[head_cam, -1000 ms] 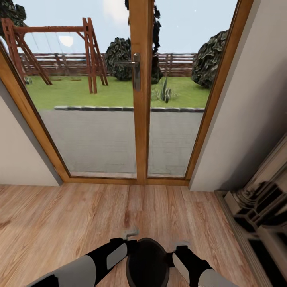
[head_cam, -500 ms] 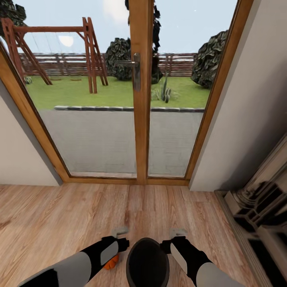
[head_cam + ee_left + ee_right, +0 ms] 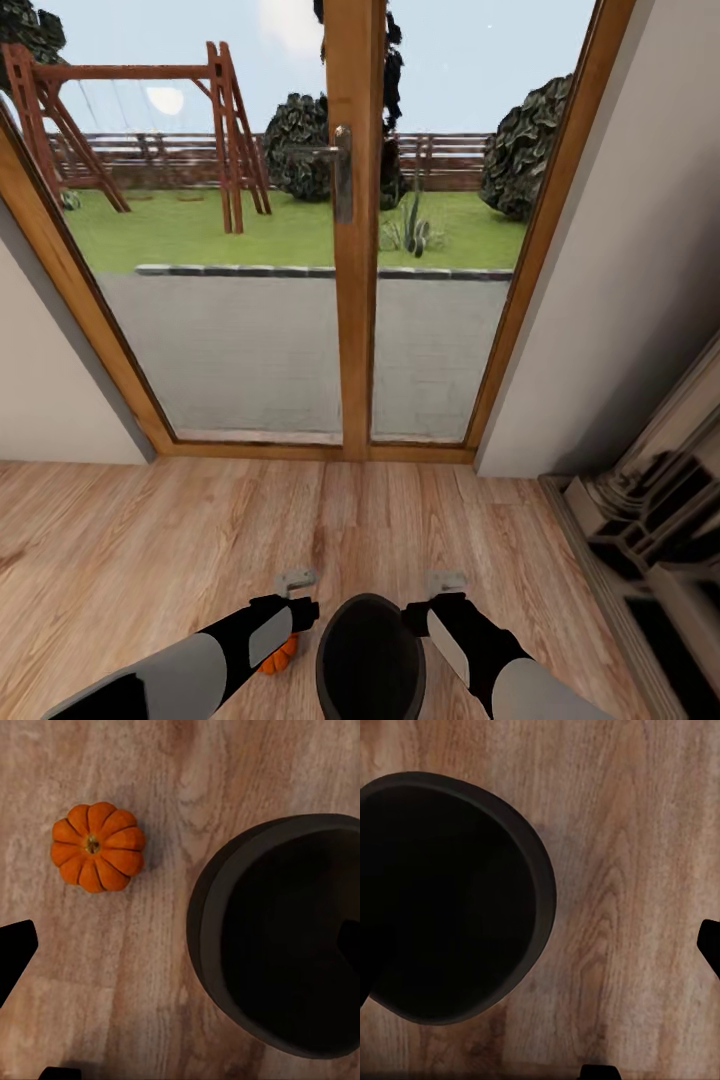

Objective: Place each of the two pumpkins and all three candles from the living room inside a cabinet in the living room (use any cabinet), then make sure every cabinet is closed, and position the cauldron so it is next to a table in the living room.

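Note:
The black cauldron (image 3: 370, 655) stands on the wood floor right below me, between my two arms. One orange pumpkin (image 3: 281, 654) lies on the floor just left of it, partly under my left forearm; the left wrist view shows the pumpkin (image 3: 97, 846) from above, a short way from the cauldron (image 3: 210, 907). My left gripper (image 3: 300, 612) is open and hangs over the cauldron's left rim, one finger over the pot's mouth and one over the floor. My right gripper (image 3: 418, 615) is open over the right rim of the cauldron (image 3: 544, 889). Neither gripper holds anything.
A wood-framed glass double door (image 3: 352, 300) with a metal handle stands straight ahead, with pale walls on both sides. A dark ornate unit (image 3: 650, 540) lines the right wall. Bare plank floor (image 3: 150, 540) stretches to the left and ahead.
My left arm has moved left and my right arm forward, and the pumpkin now shows beneath the left forearm. The cauldron has stayed in place.

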Tool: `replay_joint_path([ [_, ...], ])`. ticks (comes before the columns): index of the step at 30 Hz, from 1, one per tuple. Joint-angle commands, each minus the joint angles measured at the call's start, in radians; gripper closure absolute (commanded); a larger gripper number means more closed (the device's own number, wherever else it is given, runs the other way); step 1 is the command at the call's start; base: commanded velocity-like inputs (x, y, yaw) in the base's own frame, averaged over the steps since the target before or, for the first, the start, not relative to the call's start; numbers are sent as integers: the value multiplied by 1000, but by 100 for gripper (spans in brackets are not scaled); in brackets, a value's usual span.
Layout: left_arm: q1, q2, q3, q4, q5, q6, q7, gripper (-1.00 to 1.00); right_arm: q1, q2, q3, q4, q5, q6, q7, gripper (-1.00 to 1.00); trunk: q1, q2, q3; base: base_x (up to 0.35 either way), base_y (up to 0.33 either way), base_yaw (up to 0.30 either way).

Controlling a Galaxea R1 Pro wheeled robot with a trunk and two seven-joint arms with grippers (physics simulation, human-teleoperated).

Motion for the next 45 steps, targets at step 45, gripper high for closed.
replay_joint_path([
  [45,9,-15,0,-29,-1,0,-3,-100,11,11,3,32,-1,-5,5,-100,173,-315,-141,0,0,0],
])
